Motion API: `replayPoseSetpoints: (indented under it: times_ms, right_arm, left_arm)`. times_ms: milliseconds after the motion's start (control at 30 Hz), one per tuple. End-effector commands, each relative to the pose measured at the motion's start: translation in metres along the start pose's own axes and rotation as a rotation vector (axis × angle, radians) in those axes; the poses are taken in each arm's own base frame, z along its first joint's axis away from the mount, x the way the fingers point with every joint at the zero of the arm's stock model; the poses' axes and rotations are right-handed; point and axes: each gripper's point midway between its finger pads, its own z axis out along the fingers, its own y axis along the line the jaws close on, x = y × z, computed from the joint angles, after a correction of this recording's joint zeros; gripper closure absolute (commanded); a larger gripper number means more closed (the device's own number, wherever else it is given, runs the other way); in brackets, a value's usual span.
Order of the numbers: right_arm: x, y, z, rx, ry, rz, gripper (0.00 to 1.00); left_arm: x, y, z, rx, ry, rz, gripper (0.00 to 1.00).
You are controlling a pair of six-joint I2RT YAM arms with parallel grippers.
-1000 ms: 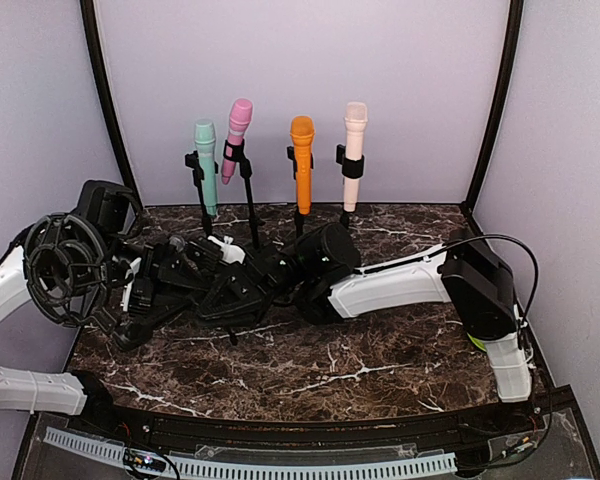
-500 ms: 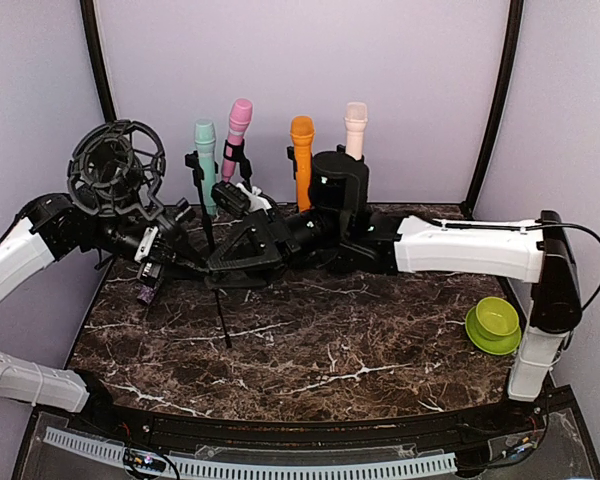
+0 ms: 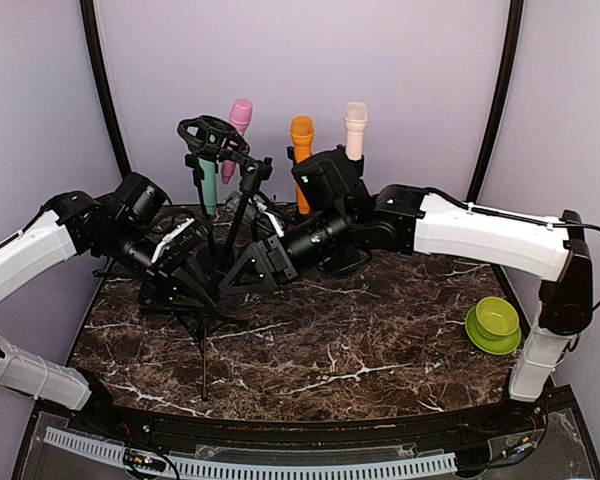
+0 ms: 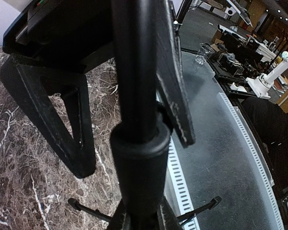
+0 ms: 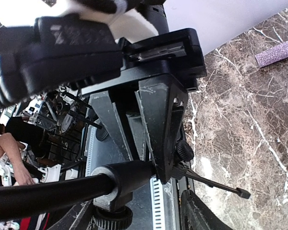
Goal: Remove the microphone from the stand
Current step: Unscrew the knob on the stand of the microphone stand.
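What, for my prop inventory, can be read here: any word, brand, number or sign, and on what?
No text can be read.
The pink microphone, orange microphone, cream microphone, green bowl and black stand show no print.
The background clutter in the wrist views is too blurred to read.

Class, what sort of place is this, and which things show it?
Probably a robotics lab's enclosed test booth: two white arms bolted to a marble-patterned table, plain lilac walls around it, and another robot arm in the room beyond.
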Motion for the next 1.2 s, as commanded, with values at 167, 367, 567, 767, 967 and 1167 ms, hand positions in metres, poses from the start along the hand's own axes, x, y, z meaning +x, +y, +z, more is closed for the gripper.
replayPoseSetpoints:
  times_ms: [167, 367, 567, 767, 967, 1167]
  right_arm:
    - [0.008, 0.011, 0.002, -0.073, 0.015, -0.015, 0.49]
    - [0.003, 0.017, -0.002, -0.112, -0.009, 0.000, 0.80]
    - [0.000, 0.026, -0.005, -0.169, -0.031, 0.010, 1.00]
    - [0.000, 0.041, -0.006, -0.309, -0.020, 0.072, 1.00]
    - [-0.004, 0.062, -0.010, -0.512, -0.007, 0.170, 1.00]
    - [-0.003, 0.087, -0.020, -0.737, 0.005, 0.229, 1.00]
  left_arm:
    - [-0.032, -0.025, -0.008, 0.092, -0.130, 0.000, 1.00]
    - [-0.033, -0.021, -0.007, 0.081, -0.131, 0.011, 1.00]
    - [-0.033, -0.020, -0.008, 0.058, -0.126, 0.052, 1.00]
    - [-0.033, -0.013, -0.010, 0.002, -0.094, 0.182, 1.00]
    - [-0.031, -0.002, -0.014, -0.103, -0.037, 0.462, 1.00]
    - [-0.038, 0.003, -0.017, -0.167, -0.046, 0.685, 1.00]
